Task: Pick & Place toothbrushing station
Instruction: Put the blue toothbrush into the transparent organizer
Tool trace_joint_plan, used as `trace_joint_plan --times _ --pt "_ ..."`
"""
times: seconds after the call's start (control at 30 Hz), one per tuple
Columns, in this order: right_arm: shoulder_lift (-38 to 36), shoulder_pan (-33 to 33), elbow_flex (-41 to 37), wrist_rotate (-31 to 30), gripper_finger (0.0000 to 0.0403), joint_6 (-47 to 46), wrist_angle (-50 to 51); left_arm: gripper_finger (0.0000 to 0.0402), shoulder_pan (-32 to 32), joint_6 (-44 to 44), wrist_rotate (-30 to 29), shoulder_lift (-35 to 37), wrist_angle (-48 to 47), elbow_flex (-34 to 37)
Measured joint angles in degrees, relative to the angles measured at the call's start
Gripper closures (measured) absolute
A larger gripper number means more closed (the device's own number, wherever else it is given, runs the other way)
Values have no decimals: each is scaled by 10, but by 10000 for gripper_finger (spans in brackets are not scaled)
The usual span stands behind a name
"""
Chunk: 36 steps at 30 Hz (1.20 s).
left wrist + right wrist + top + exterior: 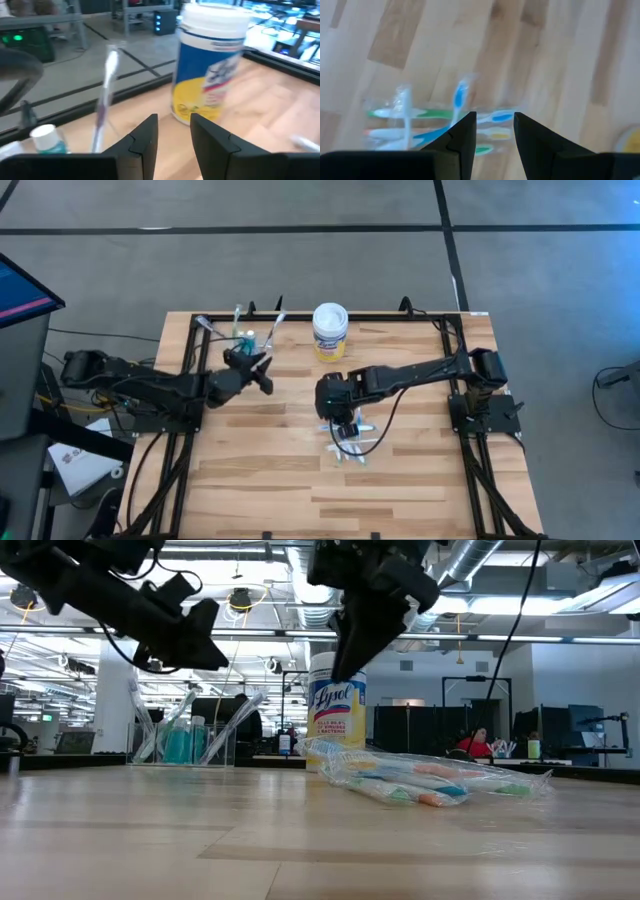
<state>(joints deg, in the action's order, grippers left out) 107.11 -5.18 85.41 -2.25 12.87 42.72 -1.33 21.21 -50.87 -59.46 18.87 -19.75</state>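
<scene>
Lying flat, bagged toothbrushes (350,442) under right tool (343,426).

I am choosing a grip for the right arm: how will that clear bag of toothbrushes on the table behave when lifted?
The clear bag of toothbrushes looks thin and crinkled, so it will probably sag and slip. The loose brushes inside may slide toward the low end. It seems light, and lying flat it should not roll. The right gripper hovers above it, fingers apart.

Left end effector (262,373) raised, fingers slightly apart, empty, right end effector (345,428) pointing down, fingers parted, empty
</scene>
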Motion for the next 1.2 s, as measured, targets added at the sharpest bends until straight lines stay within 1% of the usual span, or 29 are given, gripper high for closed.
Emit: trace_joint_plan --times 0.17,0.4,0.63,0.97,1.07,1.13,1.2 --pt "0 -9 -42 10 281 -10 -14 295 -38 0 10 0 1 0" --pt "0 -21 -87 10 281 -53 -60 295 -77 0 73 0 4 0" --pt "0 -32 -116 14 281 -56 -146 295 -102 0 116 0 6 0" --pt "0 -34 -118 14 281 -70 -150 295 -126 1 118 0 10 0" --pt "18 -34 -117 14 281 -78 -162 295 -131 2 118 0 10 0" --pt "28 -34 -120 14 281 -80 -147 296 -134 2 118 0 11 0" --pt "45 -34 -116 22 281 -79 -167 295 -135 2 118 0 12 0"
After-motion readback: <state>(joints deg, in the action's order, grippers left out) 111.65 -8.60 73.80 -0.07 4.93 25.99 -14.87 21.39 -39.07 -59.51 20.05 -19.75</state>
